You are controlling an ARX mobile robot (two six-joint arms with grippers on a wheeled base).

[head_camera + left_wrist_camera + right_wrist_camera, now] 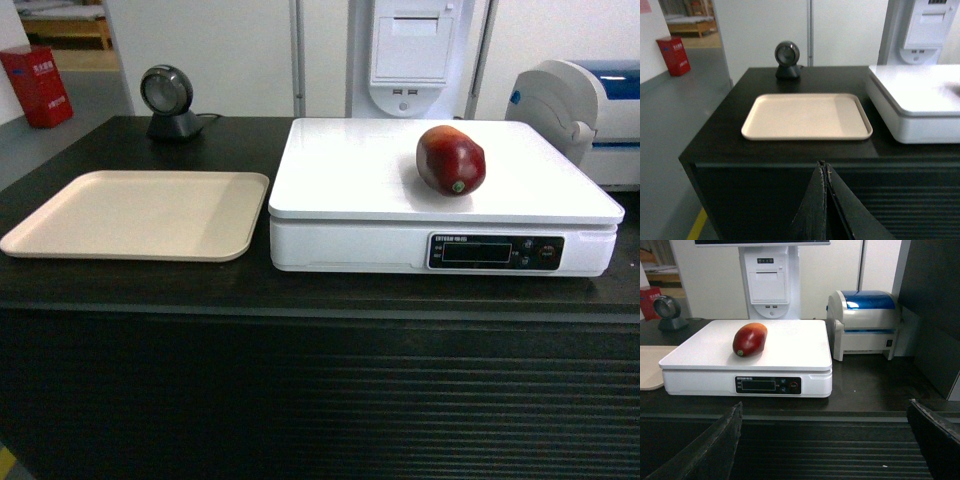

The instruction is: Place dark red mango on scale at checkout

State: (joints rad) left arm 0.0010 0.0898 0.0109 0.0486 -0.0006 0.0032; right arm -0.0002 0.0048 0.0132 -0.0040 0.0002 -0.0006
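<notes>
- black checkout counter (300,290) fills the foreground, ribbed front below, white wall and a wall-mounted printer unit (412,55) behind it.
- white scale (440,205) sits right of centre on the counter; beige tray (140,213) lies just beside it to the left, apart by a narrow gap.
- dark red mango (451,159) lies on its side on the scale platter, right of the platter's middle, stem spot toward the front. nothing is touching it.
- right wrist view agrees: mango (749,339) rests on the platter, display panel (768,385) is dark, no reading legible.
- left gripper (826,200): fingers pressed together into a point, nothing between them, hanging in front of the counter's ribbed face below the tray (807,116).
- right gripper (827,440): jaws spread wide, one finger at each lower corner of its view, empty, pulled back off the counter edge.
- neither arm shows in the head view, so both are low and clear of the counter top.
- small round scanner (170,100) stands at the back left; a blue-topped label printer (862,325) stands right of the scale.
- judgement: placing step looks done, task looks complete or at its very end.
- next move, if any: keep both arms clear and don't knock the scale; mango is oval and glossy, a bump could roll it toward the platter edge.
</notes>
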